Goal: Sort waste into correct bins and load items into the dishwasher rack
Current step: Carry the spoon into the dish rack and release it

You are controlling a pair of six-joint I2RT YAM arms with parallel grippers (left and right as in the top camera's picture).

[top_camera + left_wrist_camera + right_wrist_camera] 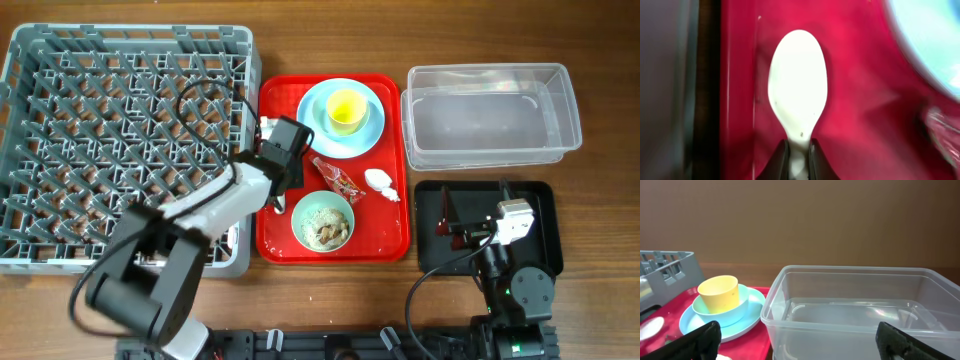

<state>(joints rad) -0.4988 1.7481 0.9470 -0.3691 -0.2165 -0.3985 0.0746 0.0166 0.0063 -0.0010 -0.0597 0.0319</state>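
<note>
From above, the left gripper [271, 131] reaches to the 9 o'clock edge of the red rectangular serving tray [395, 232], just beside the large square grey plastic rack with upright pegs [60, 150]. On the tray, the pale blue round plate [375, 126] sits at 12 o'clock with the small yellow cup [347, 110] on top. The pale green bowl of rice and brown scraps [322, 222] is at 6, the small red printed wrapper [338, 180] in the middle, and the crumpled white tissue [380, 182] at 3. The clear rectangular plastic tub [490, 115] and the shallow black plastic tray [540, 200] lie off toward 3 o'clock.

In the left wrist view, the fingers are pinched on the neck of the white plastic spoon [798, 85], over the red tray; whether it is lifted I cannot tell. This looks like the spoon's turn to go in the rack. Next it wants a clean lift, a short swing toward 9 o'clock, and a drop between pegs without slipping.

In the right wrist view, the right gripper [801, 342] is held roughly level with its fingers spread wide, holding nothing and facing the clear tub.
</note>
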